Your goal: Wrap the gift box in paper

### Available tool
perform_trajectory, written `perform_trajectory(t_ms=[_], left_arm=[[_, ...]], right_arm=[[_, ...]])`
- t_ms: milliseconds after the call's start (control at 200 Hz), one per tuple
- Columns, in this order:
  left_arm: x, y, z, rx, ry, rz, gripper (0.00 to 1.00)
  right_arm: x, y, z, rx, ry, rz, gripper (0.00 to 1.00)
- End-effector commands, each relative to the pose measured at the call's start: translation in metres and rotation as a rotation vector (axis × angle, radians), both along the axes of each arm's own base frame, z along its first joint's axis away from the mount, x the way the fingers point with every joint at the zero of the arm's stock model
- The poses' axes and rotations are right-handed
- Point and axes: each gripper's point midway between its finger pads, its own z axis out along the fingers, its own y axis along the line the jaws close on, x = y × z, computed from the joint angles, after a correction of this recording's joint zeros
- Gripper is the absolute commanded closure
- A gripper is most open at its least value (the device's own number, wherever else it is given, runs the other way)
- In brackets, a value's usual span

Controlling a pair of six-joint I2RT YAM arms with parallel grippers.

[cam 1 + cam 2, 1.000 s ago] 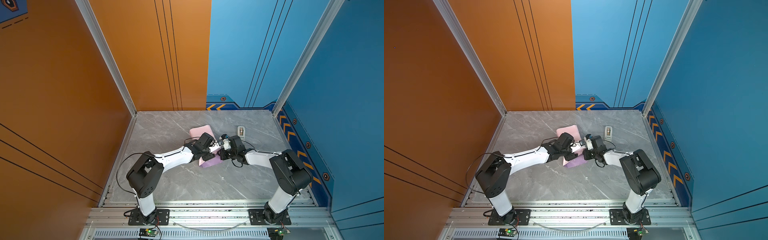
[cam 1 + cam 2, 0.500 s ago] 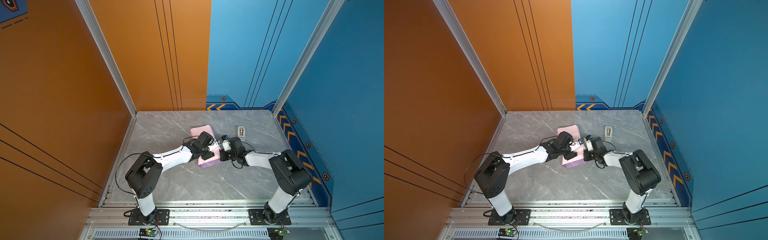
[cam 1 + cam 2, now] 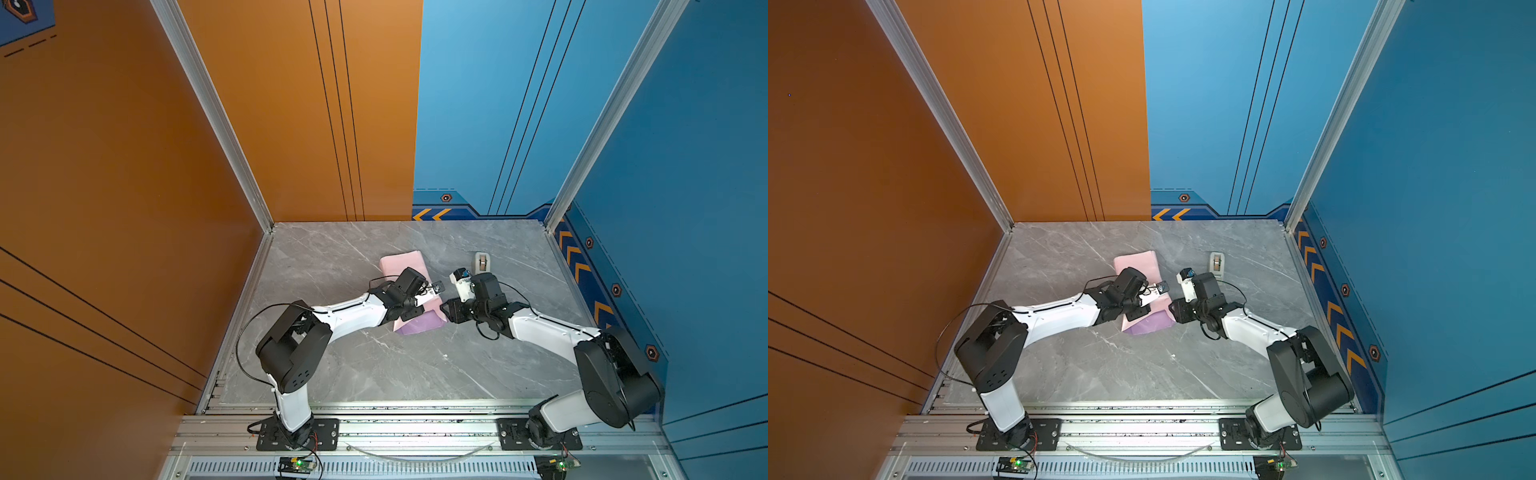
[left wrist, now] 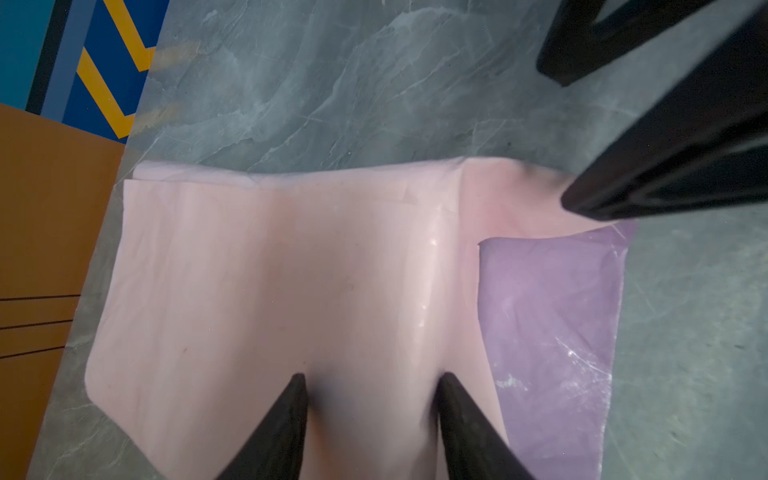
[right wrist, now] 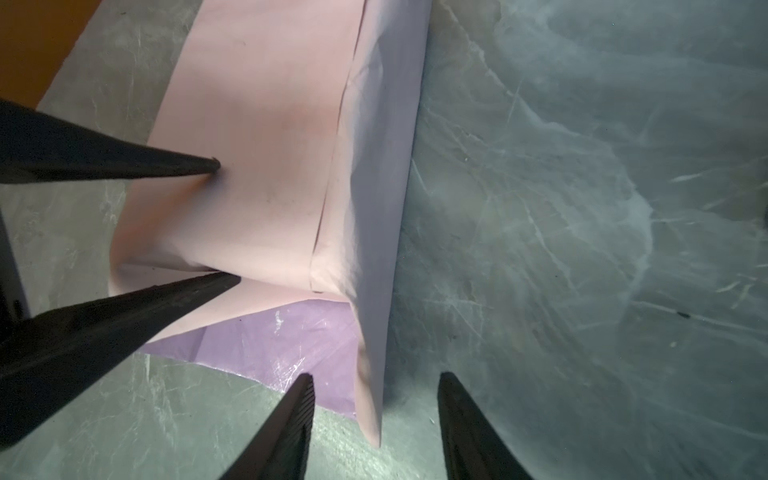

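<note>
Left wrist view puts our left gripper [image 4: 372, 380] over the pale pink face of the paper [image 4: 270, 270]. Its fingers [image 4: 291, 415] stand moderately apart with the tips down at the sheet and hold nothing. We cannot tell how hard they press.

In both top views the paper lies mid-tabletop [image 3: 374, 374], nearer the back edge, with its long axis running back to front. It is folded pink over itself into a blocky bundle, and a creased lilac flap [image 4: 548, 311] is spread at its front end. The gift box shows nowhere; we judge it sits under those pink layers.

On the bundle's right side, a raised pink fold edge [image 5: 370, 395] falls between the fingers [image 5: 457, 415] of our right gripper [image 5: 376, 376], which are parted and unclosed. We judge the right arm nearer for pinching that edge and drawing it leftward.

A tape dispenser [image 3: 482, 262] stands behind it.
</note>
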Motion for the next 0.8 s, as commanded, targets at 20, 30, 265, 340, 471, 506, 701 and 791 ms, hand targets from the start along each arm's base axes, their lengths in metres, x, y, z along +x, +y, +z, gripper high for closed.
perform_trajectory(t_ms=[20,30,265,340,471,506,701,791], left_arm=[[-0.004,0.004,-0.014,0.026,0.017,-0.007,0.50],[-0.004,0.003,-0.014,0.023,0.016,-0.006,0.50],[-0.008,0.001,-0.015,0.006,0.025,-0.015,0.52],[-0.010,0.000,-0.016,0.001,0.030,-0.021,0.52],[-0.011,0.000,-0.017,0.000,0.034,-0.020,0.54],[-0.011,0.000,-0.017,0.000,0.034,-0.018,0.54],[-0.011,-0.004,-0.014,-0.014,0.032,-0.020,0.54],[-0.010,-0.005,-0.013,-0.027,0.030,-0.015,0.54]], right_arm=[[-0.002,0.001,-0.020,-0.033,0.053,0.020,0.49],[-0.001,0.002,-0.020,-0.033,0.050,0.020,0.49],[0.028,0.019,-0.025,-0.019,-0.004,0.031,0.50],[0.035,0.025,-0.025,-0.001,-0.020,0.039,0.51],[0.041,0.032,-0.029,0.005,-0.019,0.048,0.52],[0.042,0.032,-0.030,0.006,-0.019,0.048,0.53],[0.047,0.032,-0.037,-0.008,-0.020,0.022,0.73],[0.047,0.029,-0.041,-0.020,-0.025,0.000,0.83]])
